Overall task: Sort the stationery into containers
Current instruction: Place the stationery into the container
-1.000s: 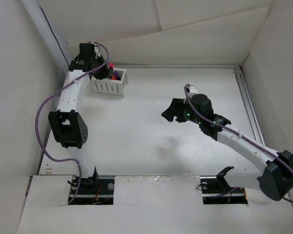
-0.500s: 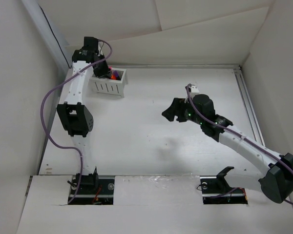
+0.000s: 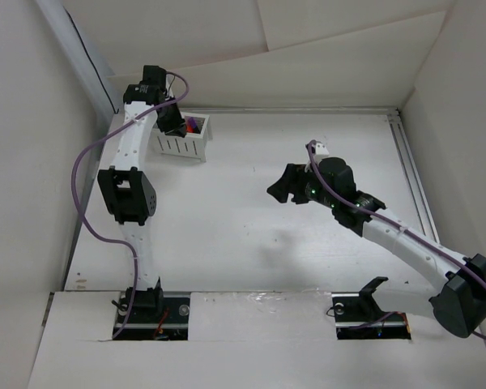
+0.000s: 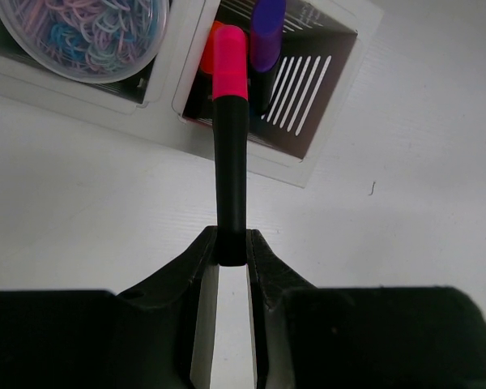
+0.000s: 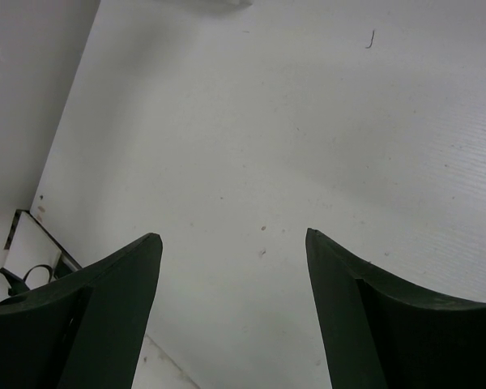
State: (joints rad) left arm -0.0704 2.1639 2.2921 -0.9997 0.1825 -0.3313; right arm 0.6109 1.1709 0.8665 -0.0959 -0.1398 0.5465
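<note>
My left gripper point(image 4: 232, 243) is shut on a black marker with a pink cap point(image 4: 229, 121). The pink cap end hangs over the right compartment of the white slotted organiser point(image 4: 324, 105). That compartment holds a purple marker point(image 4: 266, 32) and an orange one point(image 4: 207, 53). The left compartment holds a round clear tub of coloured paper clips point(image 4: 81, 32). In the top view the left gripper point(image 3: 175, 120) is at the organiser point(image 3: 182, 144) in the far left corner. My right gripper point(image 5: 233, 239) is open and empty above bare table, mid-right in the top view point(image 3: 282, 185).
White walls close in the table at the left, back and right. A metal rail point(image 3: 411, 170) runs along the right edge. The arm bases point(image 3: 150, 308) sit at the near edge. A purple cable point(image 3: 85, 186) loops beside the left arm.
The left arm has stretched further up toward the organiser, and its gripper with the marker has come down slightly over it. The right arm has not moved.
</note>
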